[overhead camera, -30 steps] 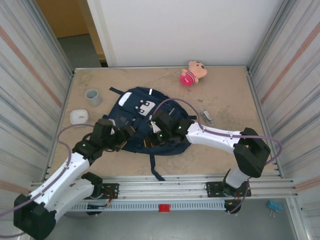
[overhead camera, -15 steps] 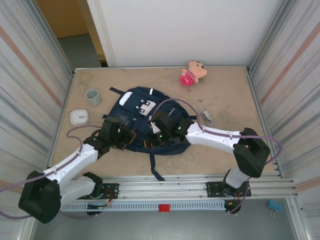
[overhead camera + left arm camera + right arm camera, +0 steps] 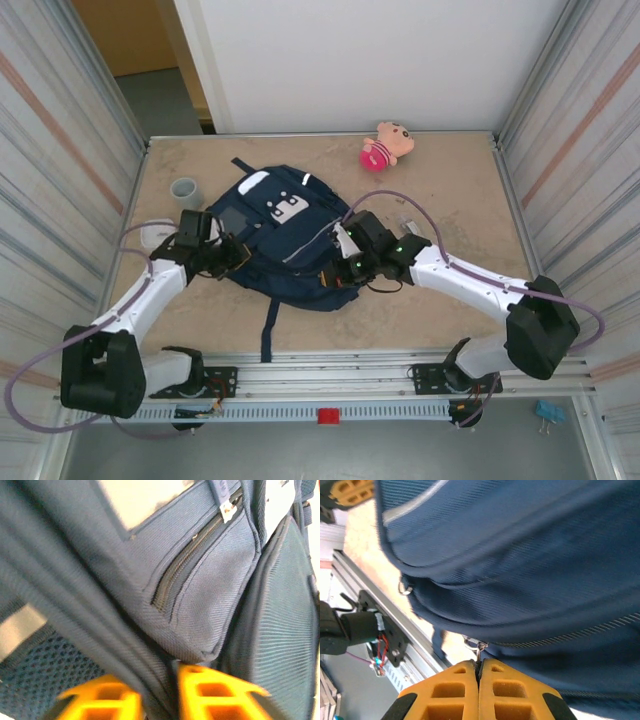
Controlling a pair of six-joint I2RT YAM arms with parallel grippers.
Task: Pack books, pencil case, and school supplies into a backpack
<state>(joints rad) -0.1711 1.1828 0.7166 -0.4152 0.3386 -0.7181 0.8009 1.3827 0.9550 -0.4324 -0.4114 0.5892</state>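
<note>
The dark navy backpack [image 3: 283, 232] lies flat mid-table, its white patches facing up and one strap trailing toward the near edge. At its left edge, my left gripper [image 3: 230, 256] is shut on a fold of its fabric. In the left wrist view the fold [image 3: 150, 680] runs between the orange fingers [image 3: 210, 690]. My right gripper [image 3: 345, 264] sits at the backpack's lower right edge. There its jaws [image 3: 478, 667] are shut on a metal zipper pull [image 3: 479, 652]. A slim clear-grey supply item [image 3: 406, 224] lies beside the right arm. Books and pencil case are out of view.
A pink plush toy [image 3: 385, 145] lies at the far right. A grey cup [image 3: 186, 192] stands at the far left, with a white flat object [image 3: 152, 233] just in front of it by my left arm. Corrugated walls close in both sides, and a metal rail [image 3: 330, 375] runs along the near edge.
The backpack has turned and shifted left and farther away, and its strap has swung left. My left gripper closed on the fabric and pulled left. My right gripper moved right with the zipper pull.
</note>
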